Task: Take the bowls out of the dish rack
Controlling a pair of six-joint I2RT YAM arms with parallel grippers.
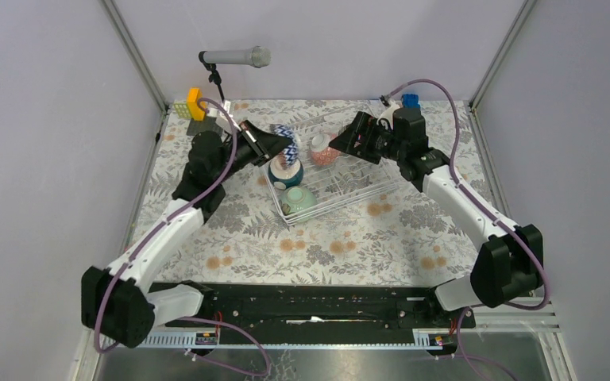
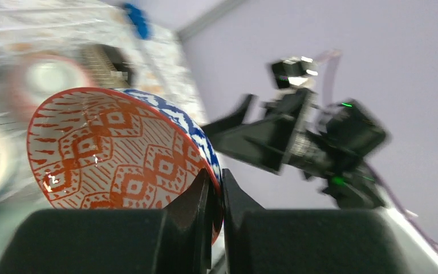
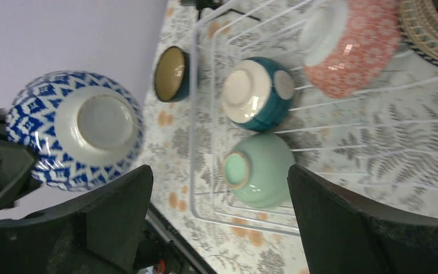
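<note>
Dish rack [image 1: 353,176] sits upper centre in the top view, on a table [image 1: 365,238] covered in pale cloth printed with grey ferns and orange flowers. Plain lavender walls [image 1: 48,119] close it in on three sides. We note a grey microphone [image 1: 238,57] on a black stand at the far edge.

Rack: white wire grid, low sides, set at an angle to the table edge.

Zigzag bowl [image 2: 114,154]: blue-and-white diamonds outside, orange-red diamonds on white inside, plain white foot. It is tipped on its side and lifted, over the rack's left end in the top view. The left gripper [image 2: 217,191] pinches its rim, one finger on each side of the wall. The right gripper [image 3: 219,171] has its fingers spread wide with nothing between them, at the rack's upper right.

Count from the right wrist view: six bowls.
- One held.
- Three in the rack, feet toward that camera: teal bowl [image 3: 256,94], pale green bowl [image 3: 259,168], pink bowl [image 3: 348,48].
- One dark bowl [image 3: 171,74], tan inside, on the cloth just outside the wire edge.
- One patterned rim [image 3: 433,28], cut off at the upper right corner. We cannot tell whether it is in the rack.
</note>
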